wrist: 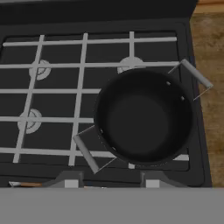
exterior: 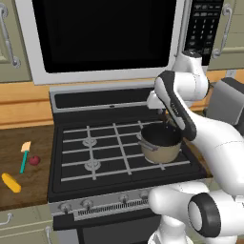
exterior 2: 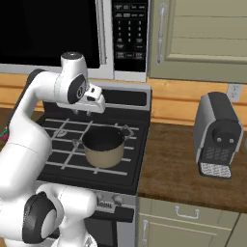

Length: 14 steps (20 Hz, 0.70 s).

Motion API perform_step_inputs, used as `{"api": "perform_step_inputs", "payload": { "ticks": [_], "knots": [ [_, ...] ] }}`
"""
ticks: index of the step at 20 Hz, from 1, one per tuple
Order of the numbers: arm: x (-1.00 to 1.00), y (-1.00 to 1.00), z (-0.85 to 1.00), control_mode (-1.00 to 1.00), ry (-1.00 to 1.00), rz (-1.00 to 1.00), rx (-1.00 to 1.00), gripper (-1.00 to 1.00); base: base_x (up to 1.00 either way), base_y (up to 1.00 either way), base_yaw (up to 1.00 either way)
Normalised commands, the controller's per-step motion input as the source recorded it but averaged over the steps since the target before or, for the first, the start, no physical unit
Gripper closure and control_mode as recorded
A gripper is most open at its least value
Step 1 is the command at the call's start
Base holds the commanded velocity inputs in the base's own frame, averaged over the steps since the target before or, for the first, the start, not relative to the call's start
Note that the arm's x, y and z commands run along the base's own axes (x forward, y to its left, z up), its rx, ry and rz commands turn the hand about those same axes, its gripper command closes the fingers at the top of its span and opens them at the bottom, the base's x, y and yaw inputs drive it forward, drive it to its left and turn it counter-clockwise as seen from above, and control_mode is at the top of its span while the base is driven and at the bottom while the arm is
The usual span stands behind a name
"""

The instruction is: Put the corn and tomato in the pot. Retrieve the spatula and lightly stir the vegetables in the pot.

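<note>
Left base view: corn (exterior: 11,183), tomato (exterior: 34,160) and spatula (exterior: 24,157) lie on the counter (exterior: 24,138) left of the stove, well apart from the pot (exterior: 161,142).

Right base view: the hand (exterior 2: 81,113) hangs above the pot; whether its fingers are apart or together I cannot tell.

Hand view: the pot is empty, probably awaiting the vegetables.

arm (exterior 2: 34,116) raised, elbow bent | gripper (exterior 2: 81,112) pointing down, state unclear

Black stove (exterior: 95,157) with white grates below claw. Microwave (exterior: 105,33) above, behind it. Grey coffee machine (exterior 2: 218,135) on wood counter (exterior 2: 178,169), well right of claw (beige cabinets (exterior 2: 207,38) overhead).
</note>
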Motion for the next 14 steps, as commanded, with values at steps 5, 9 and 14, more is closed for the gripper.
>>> {"api": "perform_step_inputs", "payload": {
  "ticks": [5, 9, 14],
  "knots": [
    [-0.07, 0.63, -0.26, -1.0, 0.1, 0.08, -0.08, -1.0, 0.0, 0.0, 0.0],
    [-0.1, 1.0, -0.62, -1.0, 0.02, 0.15, -0.24, -1.0, 0.0, 0.0, 0.0],
    [-0.08, 1.0, -0.54, -1.0, 0.01, 0.2, -0.17, -1.0, 0.0, 0.0, 0.0]
  ]
}}
